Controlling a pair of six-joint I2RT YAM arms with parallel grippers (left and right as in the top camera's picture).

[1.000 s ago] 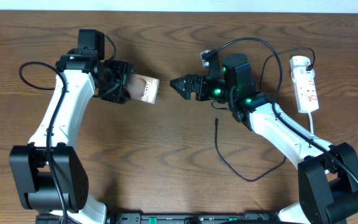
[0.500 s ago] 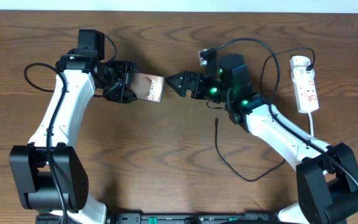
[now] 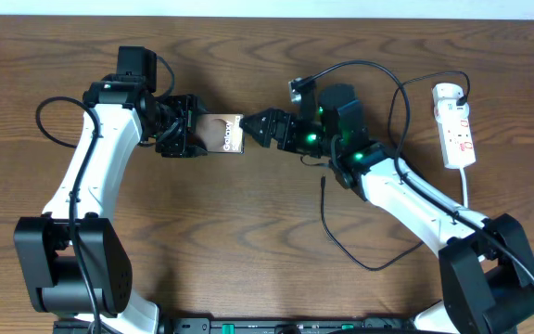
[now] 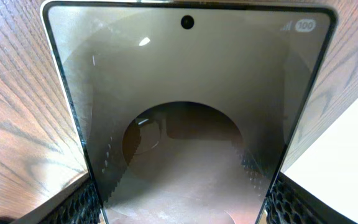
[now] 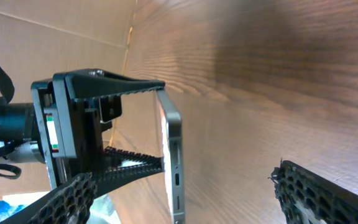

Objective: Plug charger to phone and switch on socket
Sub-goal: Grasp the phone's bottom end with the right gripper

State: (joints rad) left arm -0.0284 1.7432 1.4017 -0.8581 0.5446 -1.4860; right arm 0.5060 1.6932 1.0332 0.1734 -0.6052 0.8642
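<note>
Clamped in the left pincer (image 3: 191, 133): the phone (image 3: 222, 134), gripped by one short end, lettered side up in the overhead view, free end sticking out to the right of the pincer. From the left wrist: glass face filling the frame, wooden worktop (image 4: 17, 93) on either side.

Just past that free end: the right pincer (image 3: 258, 126), spread wide, holding nothing, tips aimed at the phone and very close to it. Impossible to tell from above whether touching. From the right wrist: phone seen edge-on between the two open fingers (image 5: 73, 196), small port slot (image 5: 176, 180) in its end facing the camera.

Behind and below the right pincer, apart from it: the charger (image 3: 324, 186), connector tip lying loose on the worktop, thin cable curling away toward the arm's base.

Far to the right of the right pincer, beyond its arm: the socket (image 3: 455, 125), flat on the worktop.
</note>
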